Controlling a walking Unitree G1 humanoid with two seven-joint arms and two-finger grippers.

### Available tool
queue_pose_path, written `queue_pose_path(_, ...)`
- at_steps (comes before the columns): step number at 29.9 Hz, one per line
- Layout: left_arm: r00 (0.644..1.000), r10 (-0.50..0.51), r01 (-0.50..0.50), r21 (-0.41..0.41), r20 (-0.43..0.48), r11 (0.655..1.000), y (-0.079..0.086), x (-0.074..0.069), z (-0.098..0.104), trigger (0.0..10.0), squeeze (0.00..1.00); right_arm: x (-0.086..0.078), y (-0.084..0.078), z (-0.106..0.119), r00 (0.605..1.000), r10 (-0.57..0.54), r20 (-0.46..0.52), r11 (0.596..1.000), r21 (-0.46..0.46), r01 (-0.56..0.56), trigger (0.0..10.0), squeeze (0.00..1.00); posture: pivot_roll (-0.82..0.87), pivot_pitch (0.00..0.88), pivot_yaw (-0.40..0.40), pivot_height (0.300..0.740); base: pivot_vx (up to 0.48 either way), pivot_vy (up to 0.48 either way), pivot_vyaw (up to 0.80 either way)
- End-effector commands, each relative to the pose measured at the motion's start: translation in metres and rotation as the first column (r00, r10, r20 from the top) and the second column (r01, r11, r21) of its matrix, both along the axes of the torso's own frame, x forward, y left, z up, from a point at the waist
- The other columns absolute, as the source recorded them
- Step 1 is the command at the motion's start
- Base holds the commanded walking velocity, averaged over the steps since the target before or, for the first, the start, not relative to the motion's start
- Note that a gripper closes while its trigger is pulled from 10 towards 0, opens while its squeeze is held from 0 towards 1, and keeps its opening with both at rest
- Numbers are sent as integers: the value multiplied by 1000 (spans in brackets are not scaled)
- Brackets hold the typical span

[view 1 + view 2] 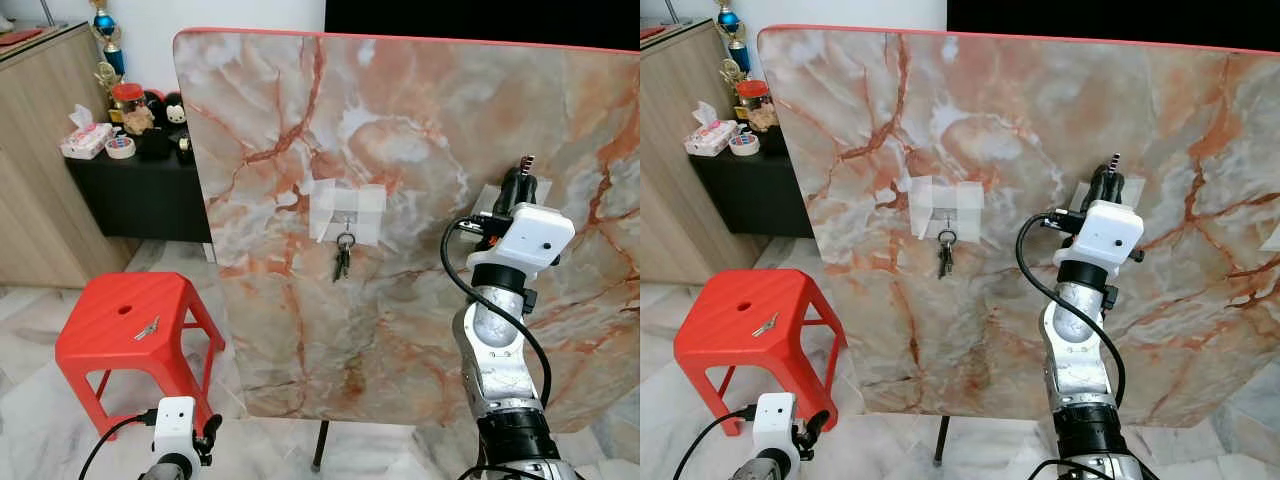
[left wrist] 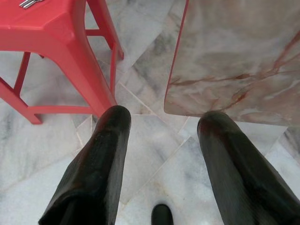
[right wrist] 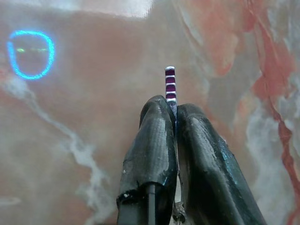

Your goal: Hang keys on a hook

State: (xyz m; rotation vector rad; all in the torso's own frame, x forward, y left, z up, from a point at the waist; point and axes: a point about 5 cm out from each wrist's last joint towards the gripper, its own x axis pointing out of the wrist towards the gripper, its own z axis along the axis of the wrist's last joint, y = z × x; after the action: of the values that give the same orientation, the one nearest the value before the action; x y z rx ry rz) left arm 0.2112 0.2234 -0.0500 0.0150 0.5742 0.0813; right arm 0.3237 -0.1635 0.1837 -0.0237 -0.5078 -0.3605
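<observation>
Left eye view: upright marble-patterned board [image 1: 420, 120] with a red edge, standing on tiled floor. Near the board's middle, a taped patch with a small hook [image 1: 346, 222]; one bunch of keys [image 1: 343, 255] hanging from it, flat against the board. To the right of that hook, right gripper [image 1: 522, 172] raised against the board over a second taped patch [image 1: 488, 200], fingers pressed together on a key, its notched blade [image 1: 530, 160] sticking out past the tips. Left of the board, a red plastic stool [image 1: 130, 325] with another set of keys [image 1: 148, 327] lying on its seat. Below the stool, the left arm hanging low by the board's lower corner.

Right eye view: same layout — hung keys at the board's middle, right gripper in front of the second patch, stool off the board's left edge. Behind the stool, a dark cabinet [image 1: 750, 190] with small items on top.

Left wrist view: left gripper [image 2: 161, 126] pointing down at the floor, fingers [image 2: 110, 140] spread wide and holding nothing; stool leg and the board's lower corner beyond them.

Right wrist view: fingers [image 3: 157, 136] closed tight on the key, tip close to the board — contact cannot be told.
</observation>
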Motion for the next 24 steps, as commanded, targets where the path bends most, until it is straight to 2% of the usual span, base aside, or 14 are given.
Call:
queue_pose_path(1, 1000, 6, -6, -3, 10, 1000, 0, 2, 1, 10000, 0, 0, -3, 5, 1000, -15, 10, 1000, -16, 15, 10000, 0, 61, 0, -58, 740, 0, 0, 0)
queue_pose_path(15, 1000, 6, -6, -1, 3, 1000, 2, 2, 2, 10000, 0, 0, -15, -4, 990, -136, -48, 990, -50, 133, 10000, 0, 61, 0, -54, 740, 0, 0, 0)
queue_pose_path(24, 1000, 4, -4, 1, -3, 1000, 2, 1, 1, 10000, 0, 0, -15, -9, 986, -148, -75, 988, -43, 146, 10000, 0, 64, 0, -53, 740, 0, 0, 0)
